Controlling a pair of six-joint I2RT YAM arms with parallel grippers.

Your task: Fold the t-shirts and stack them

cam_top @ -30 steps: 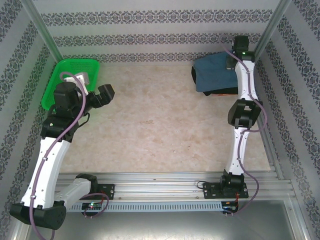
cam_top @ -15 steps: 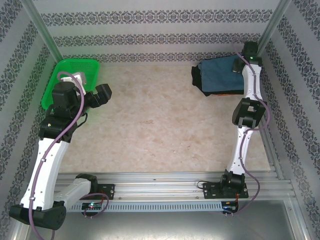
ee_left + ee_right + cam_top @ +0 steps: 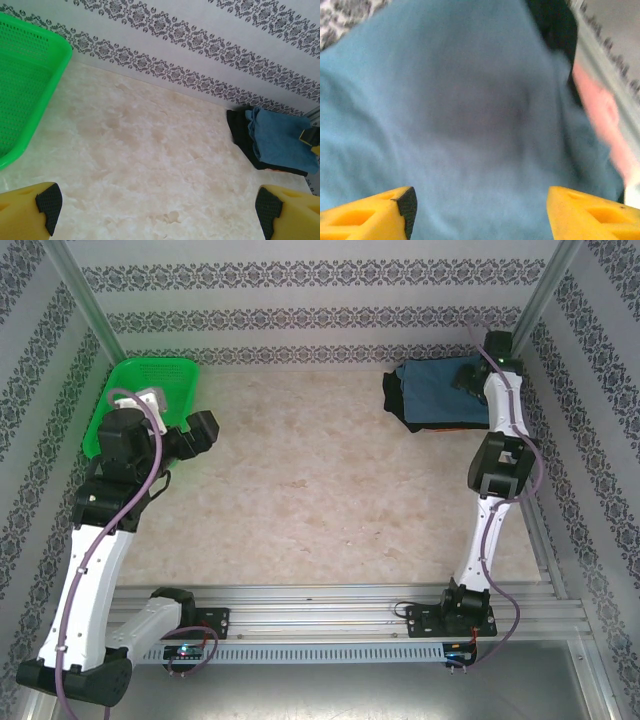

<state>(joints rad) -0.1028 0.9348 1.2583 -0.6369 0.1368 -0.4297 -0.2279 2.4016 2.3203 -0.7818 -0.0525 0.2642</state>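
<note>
A folded slate-blue t-shirt (image 3: 435, 390) lies on top of a black t-shirt (image 3: 396, 398) at the table's back right corner. My right gripper (image 3: 470, 375) hovers just over the right part of the blue t-shirt (image 3: 470, 110), open, with nothing between its fingers (image 3: 480, 210). A black t-shirt edge (image 3: 552, 25) shows past the blue cloth. My left gripper (image 3: 205, 428) is at the left side beside the basket, open and empty (image 3: 157, 210). From there the blue t-shirt (image 3: 277, 140) and the black t-shirt (image 3: 240, 135) are far off at the right.
A bright green lattice basket (image 3: 120, 400) stands at the back left, its wall (image 3: 25, 90) close to my left gripper. Patterned walls ring the table. A metal post (image 3: 545, 300) rises just behind the stack. A thin orange edge (image 3: 450, 428) peeks from under the shirts.
My right gripper has opened and let go of the blue t-shirt, after shifting down over the stack. The blue shirt now lies flatter. My left arm has drifted slightly left.
</note>
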